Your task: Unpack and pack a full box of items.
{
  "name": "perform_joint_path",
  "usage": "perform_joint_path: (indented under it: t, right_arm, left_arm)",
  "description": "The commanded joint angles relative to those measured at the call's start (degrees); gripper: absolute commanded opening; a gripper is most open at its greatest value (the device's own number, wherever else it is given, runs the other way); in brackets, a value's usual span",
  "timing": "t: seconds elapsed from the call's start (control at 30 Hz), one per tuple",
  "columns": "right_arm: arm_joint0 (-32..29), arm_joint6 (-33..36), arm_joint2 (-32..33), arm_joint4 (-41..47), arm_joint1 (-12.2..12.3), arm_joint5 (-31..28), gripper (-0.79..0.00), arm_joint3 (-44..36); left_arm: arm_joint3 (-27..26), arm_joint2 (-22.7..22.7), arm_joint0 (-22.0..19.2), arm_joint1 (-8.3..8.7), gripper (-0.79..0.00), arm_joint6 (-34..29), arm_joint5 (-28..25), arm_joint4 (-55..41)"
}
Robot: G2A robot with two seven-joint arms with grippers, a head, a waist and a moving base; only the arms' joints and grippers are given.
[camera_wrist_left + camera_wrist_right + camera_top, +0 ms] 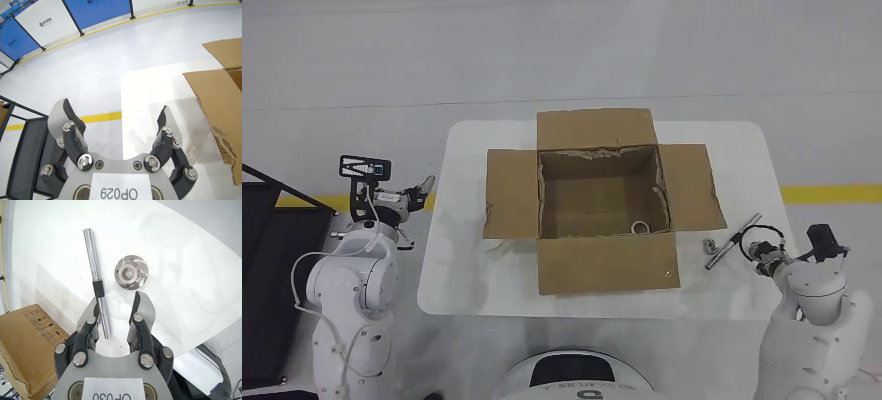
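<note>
An open cardboard box (604,195) sits mid-table with all four flaps (607,265) folded out; a small white roll (639,227) lies inside at its near right corner. Right of the box a steel rod (733,240) with a black band (98,288) lies on the table, and a round metal flange (131,272) lies beside it. My right gripper (116,301) is open just above the rod's near end, and the rod runs along one finger (96,309). My left gripper (115,109) is open and empty, off the table's left edge.
The white table (472,270) has bare room left of the box, with some clear plastic wrap (196,136) by the box's left flap. A black frame cart (262,260) stands on the floor at the far left. Yellow floor tape (832,193) runs beneath the table.
</note>
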Motion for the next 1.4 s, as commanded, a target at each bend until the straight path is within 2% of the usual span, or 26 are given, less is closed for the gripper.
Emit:
perform_joint_path:
  t: [0.0, 0.63, 0.77, 0.87, 1.1, 1.37]
  right_arm:
    - [0.3, 0.1, 0.2, 0.2, 0.2, -0.1, -0.459, 0.2]
    - [4.3, -6.1, -5.5, -9.9, 1.2, 9.5, -0.477, 7.2]
    - [4.9, -6.9, -6.1, -10.3, 1.4, 10.0, -0.477, 8.0]
    - [5.1, -9.9, -7.1, -12.6, 1.4, 12.1, -0.477, 8.9]
    - [3.7, -13.8, -8.2, -10.8, 1.1, 11.9, -0.471, 7.0]
    - [4.3, -17.5, -11.8, -16.6, 1.1, 15.1, -0.471, 9.3]
  left_arm:
    - [0.0, 0.0, 0.0, 0.00, 0.000, 0.0, 0.0, 0.0]
    - [0.0, 0.0, 0.0, 0.00, 0.000, 0.0, 0.0, 0.0]
    - [0.0, 0.0, 0.0, 0.00, 0.000, 0.0, 0.0, 0.0]
    - [0.0, 0.0, 0.0, 0.00, 0.000, 0.0, 0.0, 0.0]
    - [0.0, 0.0, 0.0, 0.00, 0.000, 0.0, 0.0, 0.0]
    - [0.0, 0.0, 0.0, 0.00, 0.000, 0.0, 0.0, 0.0]
